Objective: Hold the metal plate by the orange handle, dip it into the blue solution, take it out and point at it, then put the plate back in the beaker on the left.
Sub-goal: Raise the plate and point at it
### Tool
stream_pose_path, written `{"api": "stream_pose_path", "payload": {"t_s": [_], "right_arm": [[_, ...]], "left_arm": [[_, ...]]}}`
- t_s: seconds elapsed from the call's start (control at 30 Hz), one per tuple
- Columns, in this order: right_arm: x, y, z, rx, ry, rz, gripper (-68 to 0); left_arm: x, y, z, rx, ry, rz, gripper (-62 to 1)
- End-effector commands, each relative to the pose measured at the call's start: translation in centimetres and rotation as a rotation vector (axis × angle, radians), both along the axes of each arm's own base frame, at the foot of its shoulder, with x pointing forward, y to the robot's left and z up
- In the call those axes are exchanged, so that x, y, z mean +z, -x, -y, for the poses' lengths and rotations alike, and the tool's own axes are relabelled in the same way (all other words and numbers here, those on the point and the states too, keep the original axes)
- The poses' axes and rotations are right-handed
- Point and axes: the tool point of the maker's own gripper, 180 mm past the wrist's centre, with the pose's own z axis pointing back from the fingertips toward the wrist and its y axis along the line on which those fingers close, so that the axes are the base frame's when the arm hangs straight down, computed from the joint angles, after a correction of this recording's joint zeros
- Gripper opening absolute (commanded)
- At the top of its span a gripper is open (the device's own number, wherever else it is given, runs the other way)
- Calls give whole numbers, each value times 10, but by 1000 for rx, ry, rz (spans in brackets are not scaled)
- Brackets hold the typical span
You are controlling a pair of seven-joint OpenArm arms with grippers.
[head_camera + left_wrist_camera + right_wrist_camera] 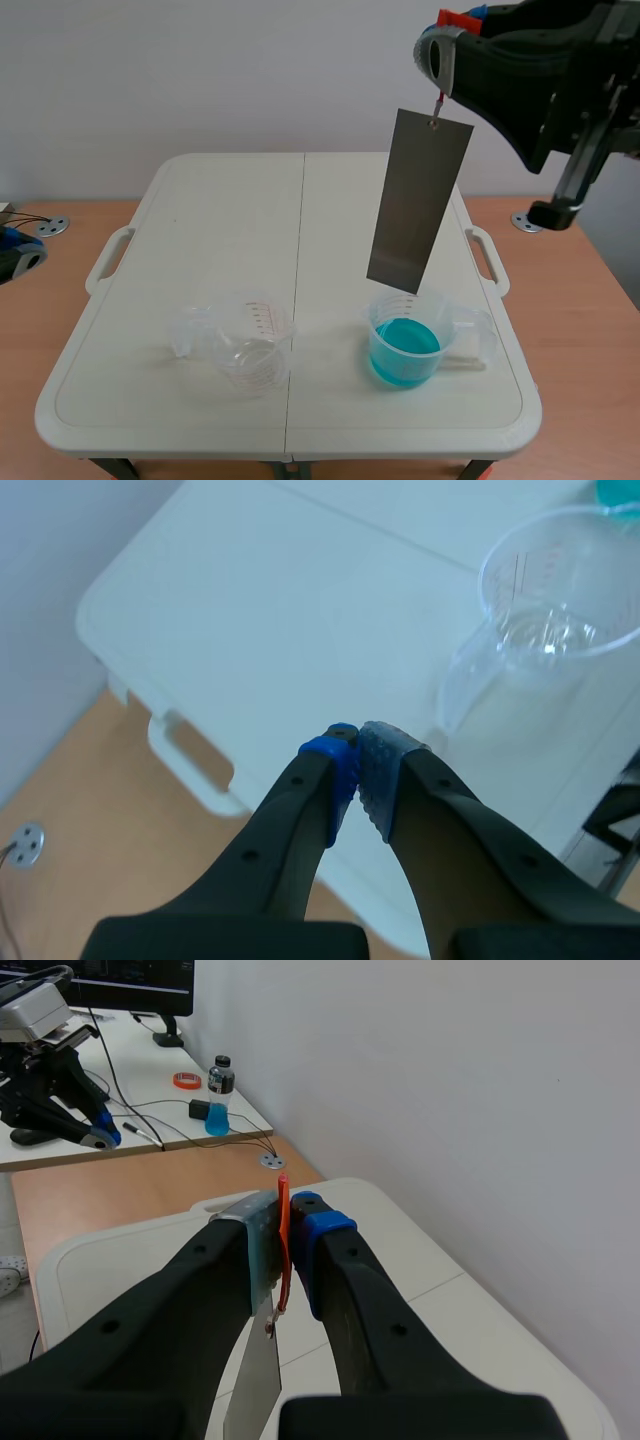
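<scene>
**A:** Where is the right arm?

**B:** It is raised high at the far right of the scene. The right claw [441,62] points roughly level to the left, with its two fingers closed on the orange handle [284,1252].

**A:** And the metal plate [420,200]?

**B:** It hangs from that handle in the air, tilted slightly. Its lower edge is just above the rim of the right cup [372,318] and looks clear of the blue liquid [405,340] inside.

**A:** Where is the other cup?

**B:** The clear cup [275,325] sits on the near left of the worktop [220,230], well apart from the blue one. I can't tell whether it holds anything.

**A:** What about the left arm?

**B:** It is low at the left edge of the scene, off the worktop, over the wooden desk. The left claw [358,748] is closed with its pads pressed together and nothing between them. It faces the worktop's left handle, and the clear cup is ahead of it.
</scene>
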Motion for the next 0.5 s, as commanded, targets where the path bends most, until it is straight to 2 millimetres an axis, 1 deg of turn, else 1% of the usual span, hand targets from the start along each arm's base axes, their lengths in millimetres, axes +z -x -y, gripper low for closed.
{"api": "stream_pose_path", "payload": {"t_s": [0.0, 0.13, 0.3, 0.47], "right_arm": [[11, 1, 1, 8, -13, 31, -662], [10, 1, 1, 8, -13, 31, -662], [10, 1, 1, 8, -13, 31, -662], [10, 1, 1, 8, -12, 30, -662]], "left_arm": [[8, -8, 12, -2, 56, 39, -581], [5, -15, 49, -63, 99, 56, -581], [-5, -16, 100, -156, 124, 40, -582], [-3, -20, 143, -217, 152, 55, -581]]}}
